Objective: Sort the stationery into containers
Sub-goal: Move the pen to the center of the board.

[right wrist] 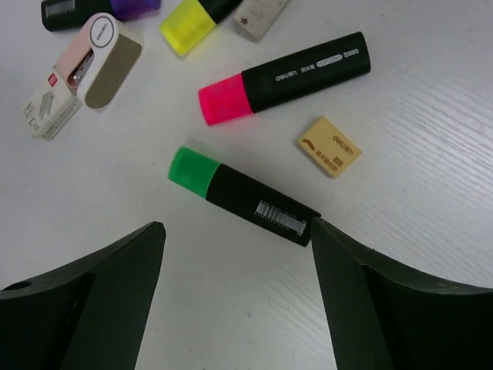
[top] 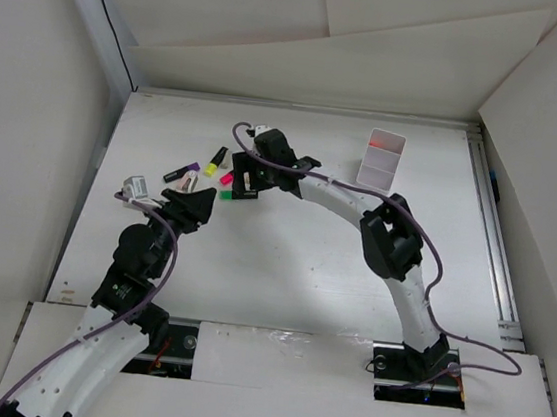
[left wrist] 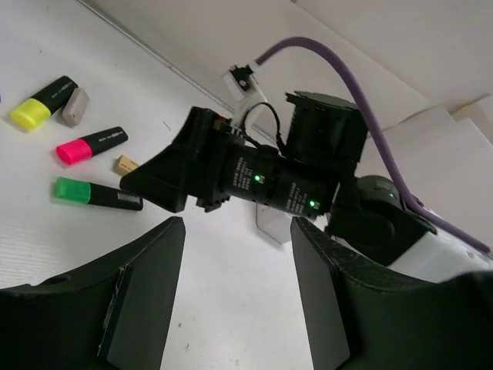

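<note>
The right end effector (right wrist: 237, 231) hung with its jaws spread wide and nothing between them. It was low over the loose stationery at about 10 o'clock from the middle of the counter (top: 282, 269), apparently lined up to take the green highlighter (right wrist: 239, 196), which lay flat just ahead of the fingertips. In the right wrist view that highlighter's long axis ran from 10 o'clock to 4 o'clock, with the green cap at the 10 o'clock end and the black barcoded barrel at the other. Its butt lay just beside one finger, though contact could not be told. The jaws faced each other along the 9-to-3 line, so the barrel sat skewed to them, and a turn of the wrist would probably give a cleaner pinch across its narrow width. The pink highlighter (right wrist: 285, 77) lay near at 12 o'clock of it, cap toward 8 o'clock, with a tan eraser (right wrist: 330, 145) apart from both at 2 o'clock of the green one and a yellow highlighter (right wrist: 189, 23) farther off. The left end effector (left wrist: 237, 223) was partly parted, gripping nothing, and sat at 7 o'clock of the cluster, likely to leave its partner room. The white three-compartment box (top: 376, 171) stood well apart at 1 o'clock on the counter, with something orange-red showing in its far cell.
</note>
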Motion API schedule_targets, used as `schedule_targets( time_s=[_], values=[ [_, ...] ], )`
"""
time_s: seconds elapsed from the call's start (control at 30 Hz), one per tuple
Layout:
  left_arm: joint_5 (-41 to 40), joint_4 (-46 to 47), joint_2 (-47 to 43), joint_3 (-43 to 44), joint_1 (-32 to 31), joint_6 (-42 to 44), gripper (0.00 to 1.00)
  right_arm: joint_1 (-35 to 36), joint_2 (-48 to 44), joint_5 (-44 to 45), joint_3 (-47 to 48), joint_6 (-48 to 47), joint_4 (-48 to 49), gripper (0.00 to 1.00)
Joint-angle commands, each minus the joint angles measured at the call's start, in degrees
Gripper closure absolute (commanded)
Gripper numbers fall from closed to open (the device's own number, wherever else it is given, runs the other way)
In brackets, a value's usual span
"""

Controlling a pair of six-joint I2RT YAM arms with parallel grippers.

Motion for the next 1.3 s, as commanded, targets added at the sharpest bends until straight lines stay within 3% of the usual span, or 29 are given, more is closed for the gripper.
schedule_targets(
  time_s=[0.0, 0.23, 0.33, 0.57, 0.77, 0.83, 1.03, 1.13, 1.27],
  values=[
    [2.2, -0.7, -1.2, 2.3, 0.1, 1.9, 0.46, 0.6, 3.7, -2.4, 7.6, -2.7, -5.1, 0.17],
    [4.4, 2.7, -1.2, 0.0, 0.1, 2.9, 0.46, 1.7, 12.1, -3.8, 21.1, -3.2, -10.5, 0.07],
    [5.8, 3.9, -1.7, -0.6, 0.1, 2.9, 0.46, 1.7, 14.2, -5.2, 24.9, -3.2, -11.3, 0.07],
    [5.8, 4.4, -2.2, -1.1, 0.1, 3.6, 0.47, 1.7, 17.5, -8.8, 26.8, -0.7, -10.7, 0.04],
    [6.4, 5.1, -1.7, -1.7, 0.1, 4.1, 0.48, 1.7, 17.0, -12.5, 23.2, 1.1, -9.6, 0.04],
    [6.4, 5.1, -2.2, -1.7, 0.1, 4.1, 0.48, 1.7, 14.2, -12.5, 17.3, 1.1, -7.3, 0.04],
    [6.4, 3.3, -5.2, -1.2, 0.1, 4.1, 0.50, 3.4, 5.4, -9.0, 1.6, 3.9, 0.9, 0.16],
    [6.4, 2.6, -6.4, -0.7, 0.1, 4.1, 0.50, 4.8, 4.1, -4.1, 1.1, 4.5, 0.9, 0.16],
    [5.8, 0.9, -7.4, 0.4, 0.1, 4.1, 0.50, 6.3, 7.0, 3.6, 7.9, 4.5, -2.9, 0.16]
  ],
)
